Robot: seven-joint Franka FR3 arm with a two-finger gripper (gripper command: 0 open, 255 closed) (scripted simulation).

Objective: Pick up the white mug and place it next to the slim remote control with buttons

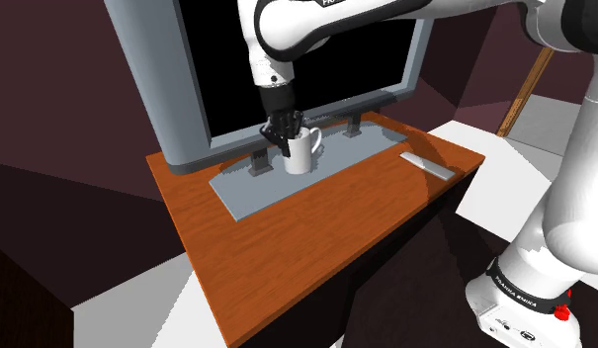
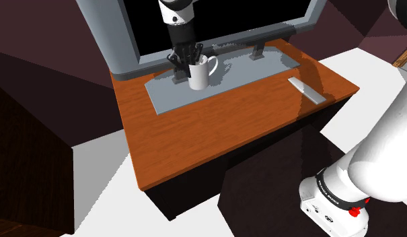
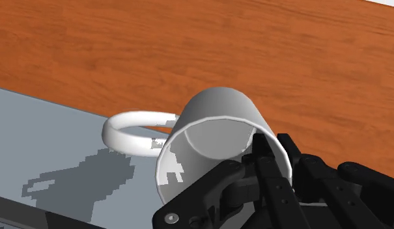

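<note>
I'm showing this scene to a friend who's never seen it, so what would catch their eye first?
First the big grey-framed monitor with its black screen, standing at the back of the reddish wooden table. Next the white mug, upright on the monitor's grey base plate, with the black gripper clasping its rim. A slim grey remote lies apart, near the table's edge at the shoulder view's right.

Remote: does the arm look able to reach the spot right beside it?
Likely yes: the remote lies on bare table, nearer the arm's base than the mug where the gripper is, and nothing stands between them.
</note>
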